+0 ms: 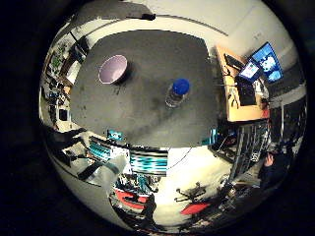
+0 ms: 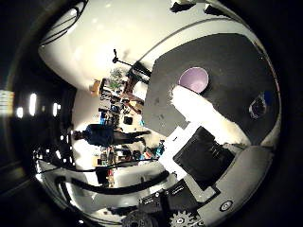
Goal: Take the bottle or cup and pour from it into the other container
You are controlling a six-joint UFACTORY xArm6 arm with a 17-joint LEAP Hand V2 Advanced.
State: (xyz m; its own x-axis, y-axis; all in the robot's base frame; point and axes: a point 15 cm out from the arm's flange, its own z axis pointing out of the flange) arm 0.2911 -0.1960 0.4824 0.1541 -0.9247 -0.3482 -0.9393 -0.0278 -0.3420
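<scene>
Little finger side palm view: dark grey worktop (image 1: pixel 142 108) seen from well above, both task items small in view, so the palm is far from them. Lilac cup (image 1: pixel 113 69) stands upright on the worktop, mouth open, nothing visible inside. Clear bottle (image 1: pixel 176 93) with blue cap stands upright on the same surface, well apart from the cup and nearer the middle of the worktop. Neither item is touched by anything. Beyond one worktop edge, a wooden desk (image 1: pixel 236 93) carrying lit monitors (image 1: pixel 261 63). Pale floor around the worktop.

Thumb side palm view: hand (image 2: pixel 208 142) fills the lower part of the picture, with one white finger (image 2: pixel 203 113) reaching out straight over the worktop, its tip seen beside the cup. Black and white body parts and a gear sit below it. Fingers look extended, not curled, and hold nothing. Bottle shows at the far edge of the worktop, whole in view.
</scene>
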